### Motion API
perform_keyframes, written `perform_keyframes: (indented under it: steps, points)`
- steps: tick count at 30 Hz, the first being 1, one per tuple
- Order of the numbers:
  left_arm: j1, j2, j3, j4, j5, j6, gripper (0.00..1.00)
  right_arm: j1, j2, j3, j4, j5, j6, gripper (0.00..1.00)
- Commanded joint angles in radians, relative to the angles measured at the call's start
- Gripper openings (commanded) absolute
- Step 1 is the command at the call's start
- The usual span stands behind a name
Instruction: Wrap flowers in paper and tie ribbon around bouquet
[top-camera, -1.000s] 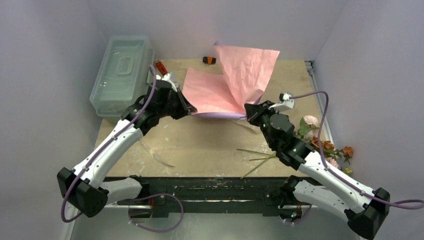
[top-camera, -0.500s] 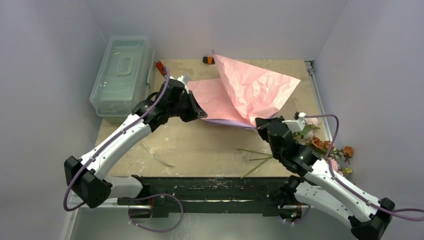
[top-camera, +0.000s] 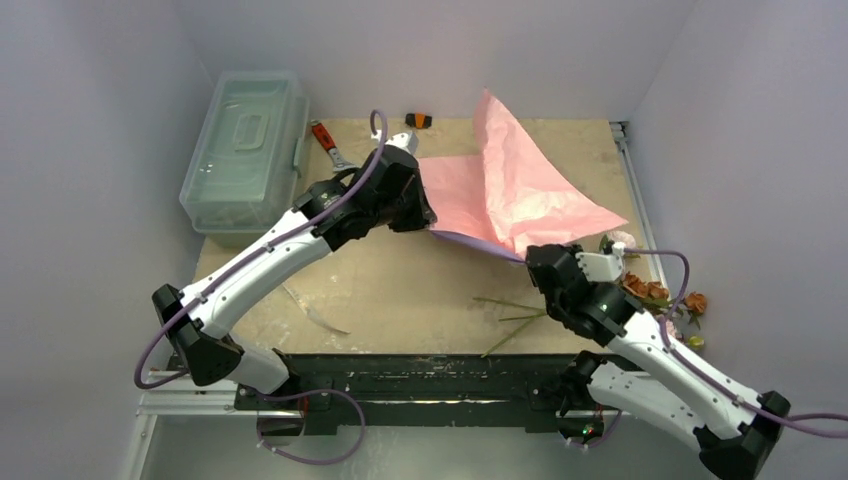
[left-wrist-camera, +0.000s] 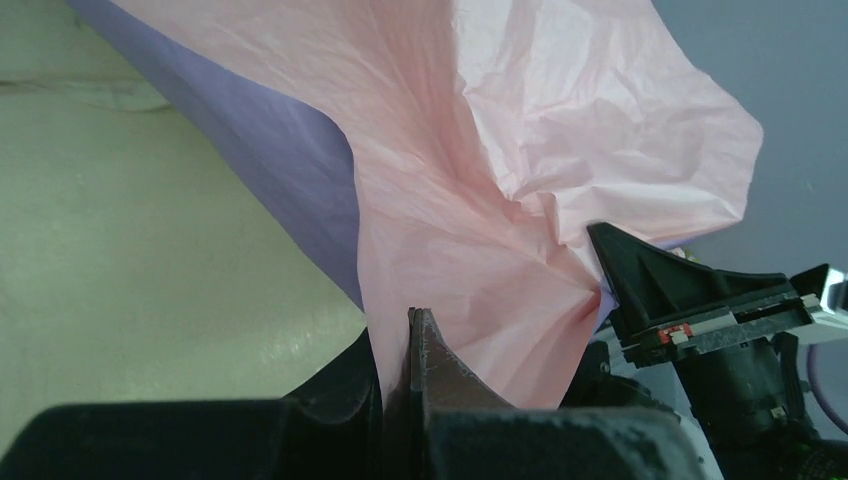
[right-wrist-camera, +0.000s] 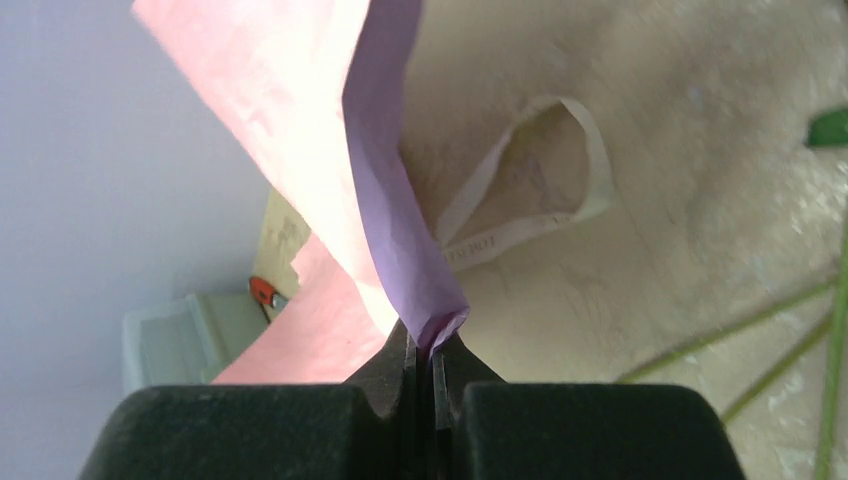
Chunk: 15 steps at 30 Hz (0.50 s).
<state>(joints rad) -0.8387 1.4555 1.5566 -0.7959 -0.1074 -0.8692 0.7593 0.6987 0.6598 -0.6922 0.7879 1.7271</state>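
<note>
The paper (top-camera: 520, 185), pink on top and lilac beneath, hangs stretched between both grippers over the back middle of the table, one flap standing up. My left gripper (top-camera: 428, 222) is shut on its left edge, and the pink sheet (left-wrist-camera: 480, 150) runs out from the closed tips (left-wrist-camera: 415, 315). My right gripper (top-camera: 527, 255) is shut on a lilac corner (right-wrist-camera: 390, 200) pinched at its tips (right-wrist-camera: 432, 350). The flowers (top-camera: 650, 290) lie at the right edge behind the right arm, stems (top-camera: 510, 320) pointing left. A loop of the ribbon (right-wrist-camera: 500, 238) lies on the table under the paper.
A clear plastic box (top-camera: 245, 145) stands at the back left. A red-handled tool (top-camera: 322, 137) and a small orange-black item (top-camera: 418, 120) lie near the back edge. A pale thin strip (top-camera: 315, 315) lies front left. Walls close in on both sides.
Both grippers have carried the paper to the right. The left one moved from beside the box toward the middle; the right one drew back toward the flowers. The raised flap swung right.
</note>
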Motion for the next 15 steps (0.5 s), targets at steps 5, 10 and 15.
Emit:
perform_keyframes:
  steps: [5, 10, 15]
  points:
    - [0.007, 0.039, 0.326, -0.073, -0.253, 0.170, 0.00, -0.014, 0.191, 0.185, 0.296, 0.130, -0.344, 0.00]
    - [-0.002, 0.072, 0.473, -0.105, -0.293, 0.235, 0.00, -0.013, 0.332, 0.343, 0.268, 0.192, -0.429, 0.00]
    - [-0.013, -0.009, 0.340, -0.107, -0.268, 0.229, 0.00, -0.014, 0.409, 0.393, 0.127, 0.184, -0.442, 0.00]
